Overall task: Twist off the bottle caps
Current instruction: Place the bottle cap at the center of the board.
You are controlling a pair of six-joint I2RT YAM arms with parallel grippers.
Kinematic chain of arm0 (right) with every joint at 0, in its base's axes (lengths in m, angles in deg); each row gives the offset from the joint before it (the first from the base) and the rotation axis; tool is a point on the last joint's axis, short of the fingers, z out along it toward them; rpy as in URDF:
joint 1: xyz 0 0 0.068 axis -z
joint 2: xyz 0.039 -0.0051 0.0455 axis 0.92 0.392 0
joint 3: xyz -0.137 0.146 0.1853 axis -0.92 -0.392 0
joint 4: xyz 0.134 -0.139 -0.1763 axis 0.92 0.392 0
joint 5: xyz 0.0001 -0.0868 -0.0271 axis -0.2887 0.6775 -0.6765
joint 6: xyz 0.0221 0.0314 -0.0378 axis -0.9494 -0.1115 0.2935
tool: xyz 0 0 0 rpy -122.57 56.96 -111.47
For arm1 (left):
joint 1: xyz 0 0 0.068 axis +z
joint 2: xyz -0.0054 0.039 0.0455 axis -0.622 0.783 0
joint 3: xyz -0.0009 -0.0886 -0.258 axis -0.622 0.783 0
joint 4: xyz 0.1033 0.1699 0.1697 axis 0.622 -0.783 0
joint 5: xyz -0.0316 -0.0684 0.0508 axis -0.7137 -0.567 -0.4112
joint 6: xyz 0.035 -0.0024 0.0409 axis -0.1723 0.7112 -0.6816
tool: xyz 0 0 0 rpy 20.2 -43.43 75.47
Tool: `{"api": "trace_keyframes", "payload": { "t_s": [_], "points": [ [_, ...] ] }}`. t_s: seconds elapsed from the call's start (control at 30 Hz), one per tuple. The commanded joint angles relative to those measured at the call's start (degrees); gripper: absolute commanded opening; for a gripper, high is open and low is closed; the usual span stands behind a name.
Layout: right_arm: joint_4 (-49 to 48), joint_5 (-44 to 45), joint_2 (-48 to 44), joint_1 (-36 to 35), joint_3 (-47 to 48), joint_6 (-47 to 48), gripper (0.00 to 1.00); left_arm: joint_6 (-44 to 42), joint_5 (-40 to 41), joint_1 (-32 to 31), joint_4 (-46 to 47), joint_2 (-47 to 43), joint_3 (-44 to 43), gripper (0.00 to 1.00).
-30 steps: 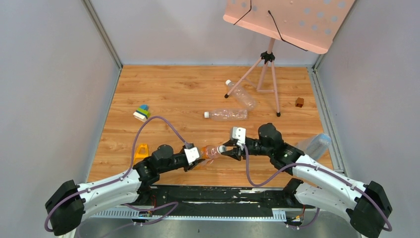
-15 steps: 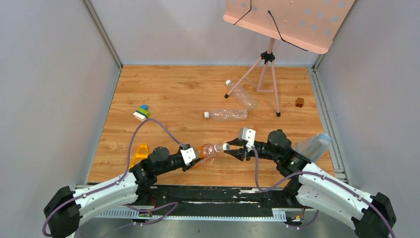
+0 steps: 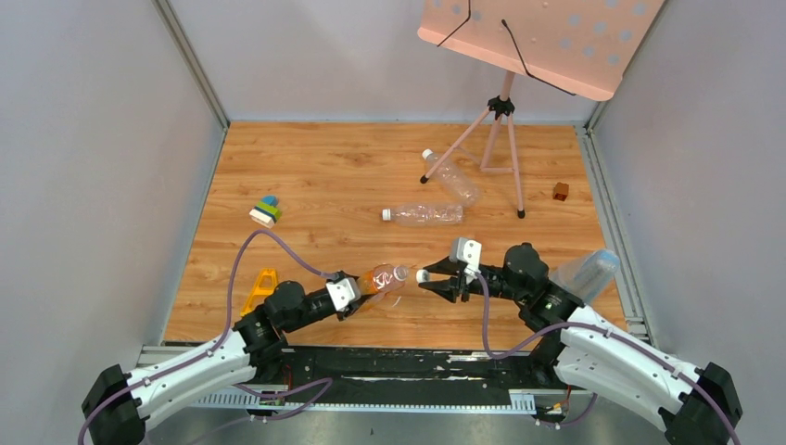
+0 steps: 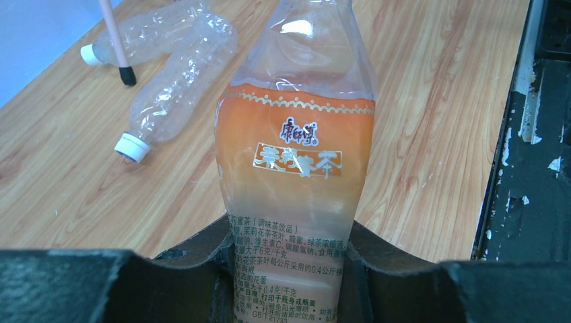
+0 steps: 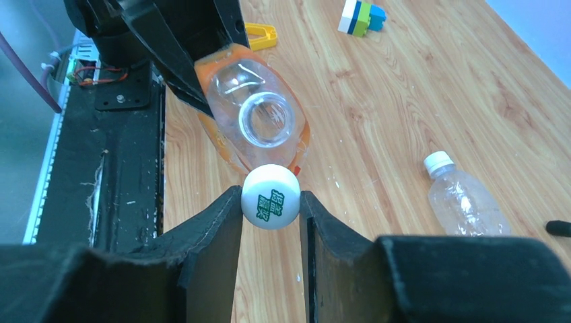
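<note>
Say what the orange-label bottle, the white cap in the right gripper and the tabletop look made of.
Bottle: thin clear plastic, glossy; you see through it, and it shows creases and glints. Label: printed orange film, probably plastic. Cap: opaque white plastic, smooth, green print on top. Tabletop: wood grain, possibly laminate or veneer, slight sheen.

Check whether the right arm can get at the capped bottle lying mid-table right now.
Probably not yet. The way from the right gripper to that bottle looks free, but the gripper is shut on a loose cap, so it would likely have to drop that first.
</note>
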Motion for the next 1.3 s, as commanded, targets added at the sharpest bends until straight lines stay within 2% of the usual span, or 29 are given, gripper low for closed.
{"api": "trace_keyframes", "payload": {
  "t_s": [0.0,0.13,0.27,0.5,0.57,0.67,0.77,0.8,0.87,1.0,1.1,1.27],
  "points": [
    [-5.12,-2.31,-1.64,-0.18,-0.49,-3.29,0.00,0.78,0.94,0.22,1.95,0.06,-0.04,0.00],
    [-6.64,-5.54,0.18,-0.16,0.04,-3.01,0.00,0.71,0.49,0.22,2.01,0.86,-0.27,0.00],
    [-5.70,-7.10,1.87,-0.10,0.86,1.04,0.00,0.71,0.36,0.24,1.96,1.98,-0.60,0.00],
    [-4.99,-4.24,1.29,-0.04,1.19,3.57,0.00,0.66,0.25,0.17,2.11,3.67,-1.09,0.00],
    [-5.06,-0.79,1.69,0.07,1.30,2.11,0.00,0.85,0.62,0.22,2.08,4.22,-1.38,0.00],
    [-5.97,9.67,4.22,1.56,1.70,-2.74,0.00,1.25,0.98,0.20,1.94,4.57,-1.61,0.00],
    [-4.87,28.07,9.58,3.35,3.94,-13.51,0.00,1.84,1.95,0.23,1.84,4.12,-1.60,0.00],
    [-2.30,36.00,12.24,4.07,5.60,-18.87,0.00,1.95,2.25,0.20,1.76,3.89,-1.53,0.00],
    [5.01,42.10,18.12,7.03,10.01,-26.18,0.00,1.97,2.82,0.20,1.36,2.88,-1.34,0.00],
    [18.02,41.70,30.17,15.04,16.34,-38.38,0.00,2.37,4.18,0.19,1.26,-0.51,-0.28,0.00],
    [19.39,40.66,36.98,18.37,17.53,-39.86,0.00,2.51,5.31,0.17,0.77,-3.83,0.56,0.00],
    [19.71,40.36,42.55,22.54,18.85,-45.10,0.00,3.64,8.22,0.18,0.25,-8.43,1.14,0.00]
  ]
}}
